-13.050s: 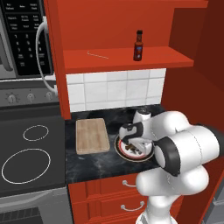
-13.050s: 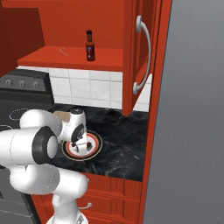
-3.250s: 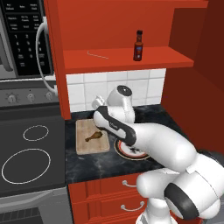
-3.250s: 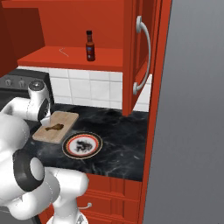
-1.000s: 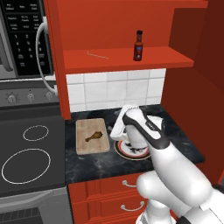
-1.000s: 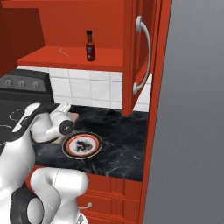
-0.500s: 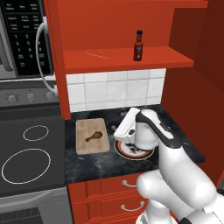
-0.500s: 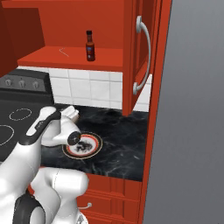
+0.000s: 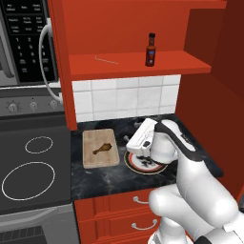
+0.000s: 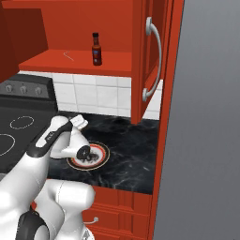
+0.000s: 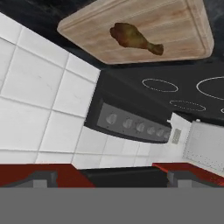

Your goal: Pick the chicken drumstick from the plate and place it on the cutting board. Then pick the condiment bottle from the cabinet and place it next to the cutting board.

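The chicken drumstick (image 9: pixel 102 149) lies on the cutting board (image 9: pixel 90 159), apart from my gripper; the hand view shows both from a rolled angle, drumstick (image 11: pixel 133 38) on board (image 11: pixel 188 35). The plate (image 9: pixel 135 167) sits right of the board, partly under my arm, and its rim (image 10: pixel 104 155) shows in the right base view. My gripper (image 9: pixel 131 143) hovers above the plate's left edge, turned sideways toward the stove, open and holding nothing, fingertips (image 11: pixel 43 178) far apart. The condiment bottle (image 9: pixel 151 49) stands upright on the cabinet shelf (image 9: pixel 119 66), high above the hand. From the right, the bottle (image 10: pixel 96 49) is well above my gripper (image 10: pixel 79 123).
A black stove (image 9: pixel 33 167) with ring burners lies left of the board, a microwave (image 9: pixel 24 43) above it. White tiles (image 9: pixel 124 97) back the dark counter (image 9: pixel 109 178). The open cabinet door (image 10: pixel 150 61) hangs over the counter's right part. Red drawers (image 9: pixel 128 214) sit below.
My hand has drawn back from the board to above the plate's left edge and turned sideways. The drumstick stays on the board; the bottle has not moved.
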